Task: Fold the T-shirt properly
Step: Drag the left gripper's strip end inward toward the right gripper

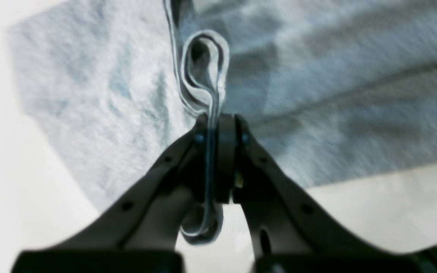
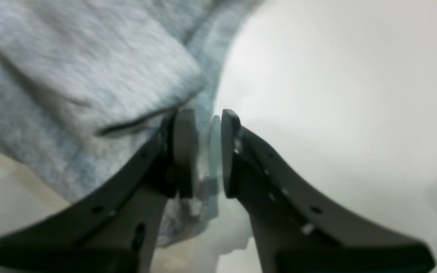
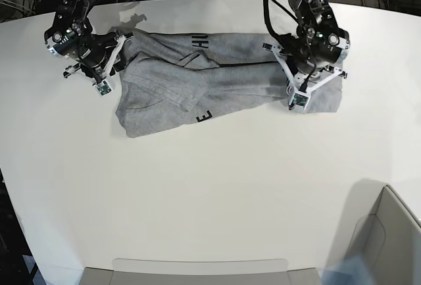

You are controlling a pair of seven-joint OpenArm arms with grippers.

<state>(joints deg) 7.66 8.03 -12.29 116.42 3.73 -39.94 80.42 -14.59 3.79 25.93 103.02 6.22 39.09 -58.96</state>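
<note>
Left gripper [image 1: 215, 125] jaws clenched on doubled hem of T-shirt [image 3: 197, 84]; right gripper [image 2: 207, 140] jaws part open over opposite edge. Shirt bunched on tabletop [image 3: 210, 193] between them, likely held for stretching flat.

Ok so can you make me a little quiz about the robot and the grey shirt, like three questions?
1. True or false: the left gripper is pinching a fold of the T-shirt.
2. What colour are the letters printed on the T-shirt? A) red B) black C) green
3. Fill in the gap: the T-shirt lies on a ____ table.

Key
1. True. In the left wrist view the jaws are closed on a looped edge of grey cloth.
2. B. Black capitals peek out of the folds in the base view.
3. White. The right gripper has its jaws part open at the other end.
</note>
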